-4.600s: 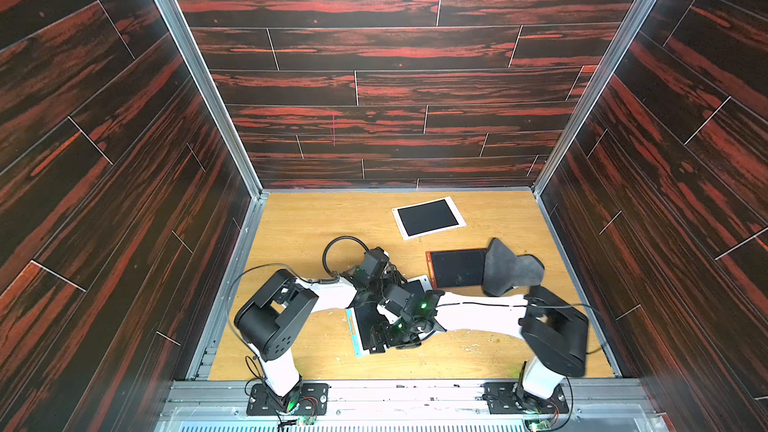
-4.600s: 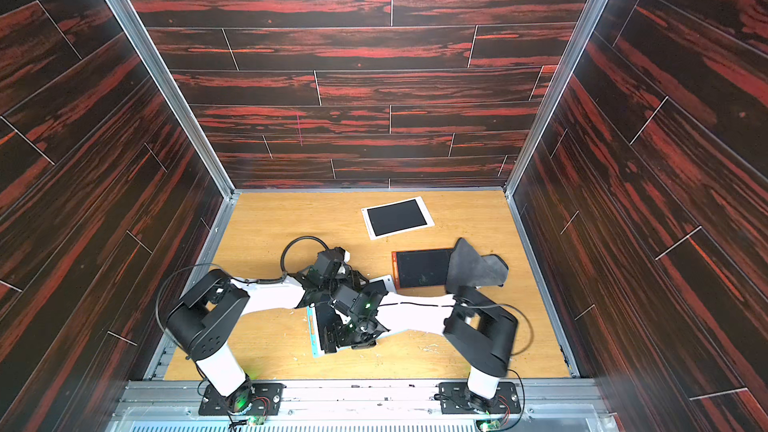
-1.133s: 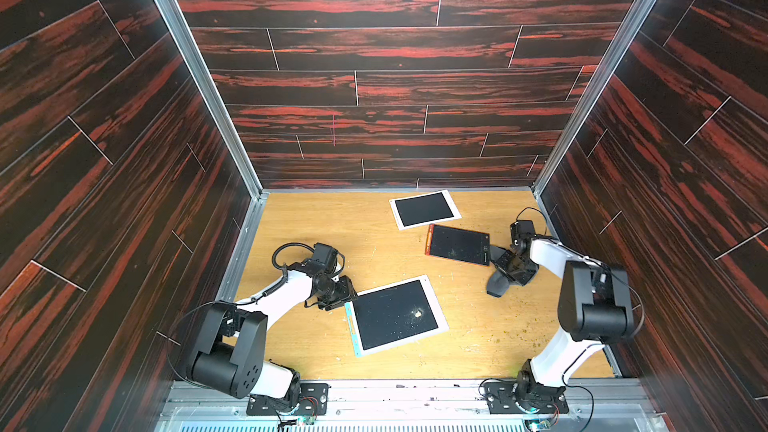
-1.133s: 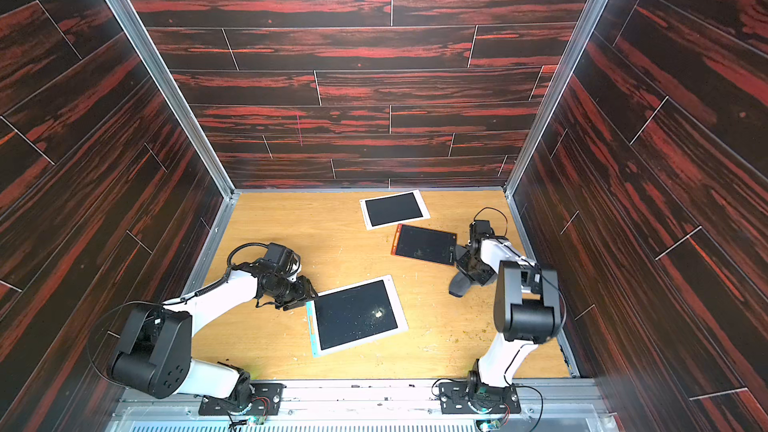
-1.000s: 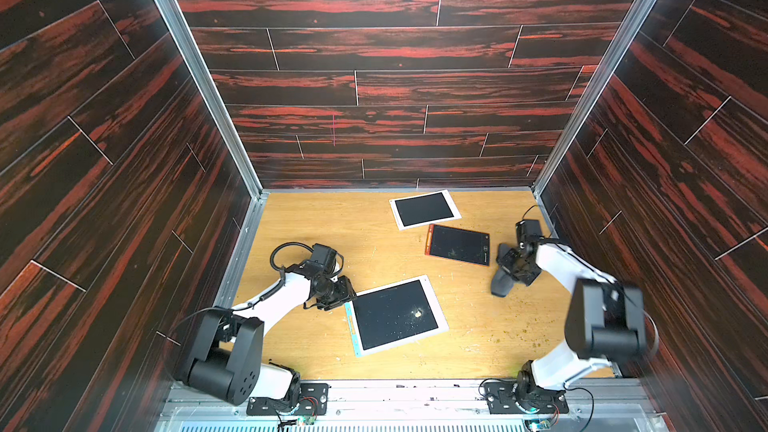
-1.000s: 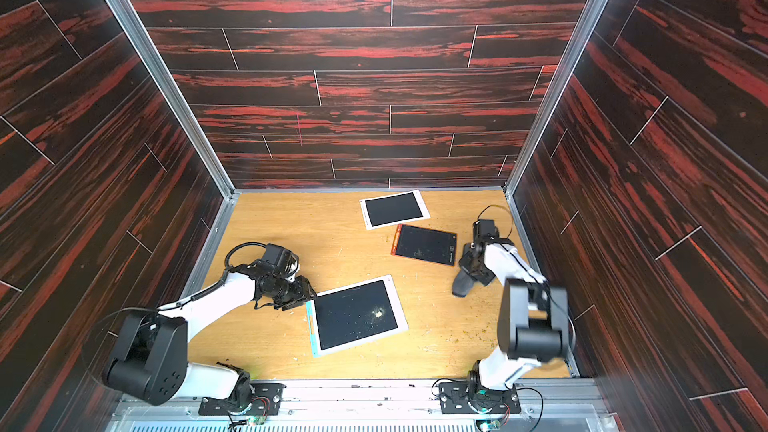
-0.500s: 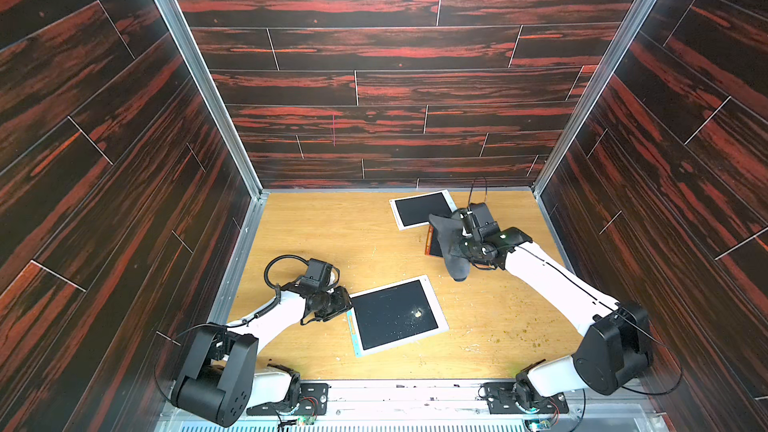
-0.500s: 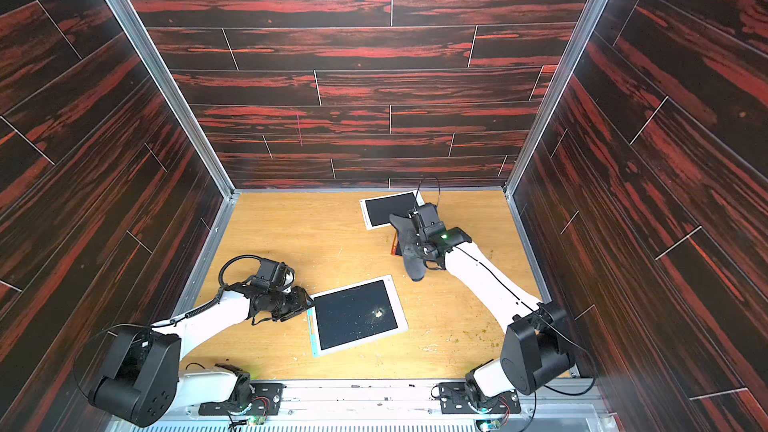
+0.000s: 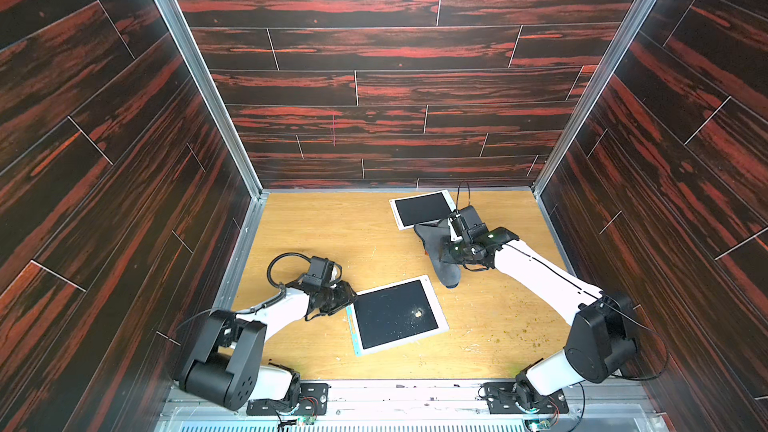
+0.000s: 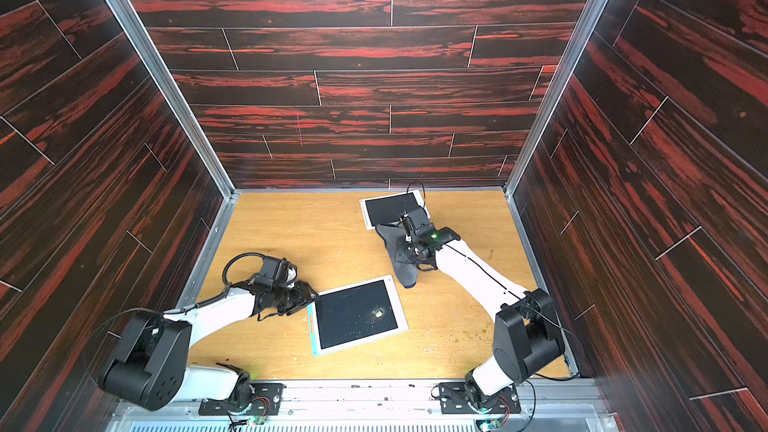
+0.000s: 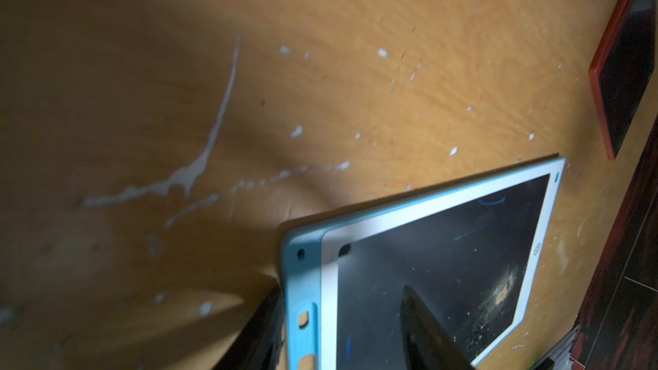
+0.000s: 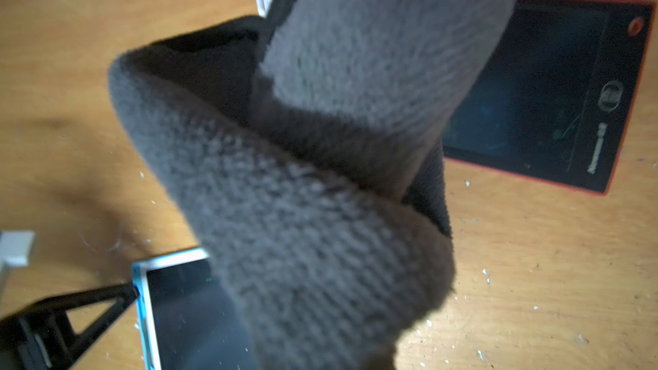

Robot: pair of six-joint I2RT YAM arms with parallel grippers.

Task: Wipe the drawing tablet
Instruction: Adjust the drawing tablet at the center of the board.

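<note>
The drawing tablet point(image 9: 395, 317) point(image 10: 357, 313), with a white frame, a blue side and a dark screen, lies flat near the table's front middle. Crumbs point(image 9: 417, 313) dot its screen. My left gripper point(image 9: 348, 300) point(image 10: 311, 295) point(image 11: 340, 290) stands open astride its blue left edge, one finger beside the rim and one over the screen. My right gripper point(image 9: 453, 243) point(image 10: 411, 243) is shut on a grey cloth point(image 9: 440, 259) point(image 12: 302, 190). The cloth hangs above the table just behind the tablet's far right corner and hides the fingertips.
A red-framed tablet point(image 12: 534, 101) point(image 11: 623, 65) lies under the right wrist, mostly hidden in both top views. A white-framed tablet point(image 9: 419, 207) point(image 10: 388, 205) lies by the back wall. Crumbs point(image 9: 519, 330) are scattered on the wooden table point(image 9: 316, 234) at the front right.
My right arm has carried the cloth from near the right wall in over the red tablet and closer to the drawing tablet. The left gripper has moved left from over the tablet's back part to its blue edge.
</note>
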